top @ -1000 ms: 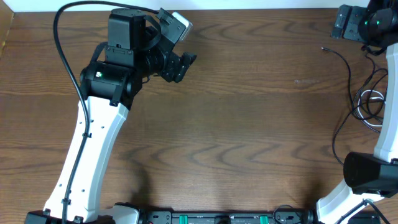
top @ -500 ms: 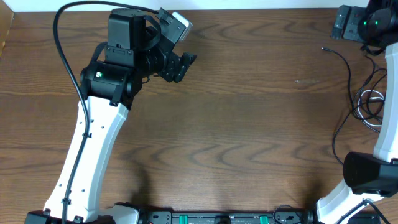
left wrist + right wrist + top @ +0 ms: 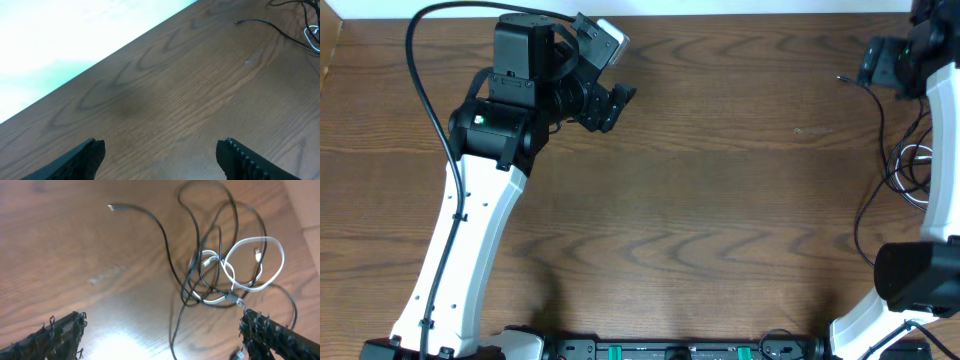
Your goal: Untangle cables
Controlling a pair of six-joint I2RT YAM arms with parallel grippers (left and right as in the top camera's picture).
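Observation:
The cables lie tangled near the table's right edge: black strands looped with one white cord (image 3: 912, 172), seen closer in the right wrist view as a knot of black and white loops (image 3: 225, 277). One black strand runs out to a small plug end (image 3: 113, 207). My right gripper (image 3: 878, 66) hovers open above the table just left of the tangle (image 3: 165, 335), and nothing is between its fingers. My left gripper (image 3: 617, 101) hangs open and empty far off at the back left (image 3: 162, 152). The cables show small at the top right of the left wrist view (image 3: 260, 22).
The brown wooden table (image 3: 720, 200) ends at a pale back wall (image 3: 60, 40). The left arm's thick black cable (image 3: 420, 90) arcs over the table's left side. The right arm's white link (image 3: 945, 160) stands beside the tangle.
The right gripper has moved a little toward the front of the table, closer to the black strand's plug end. The left arm and the cables have not moved.

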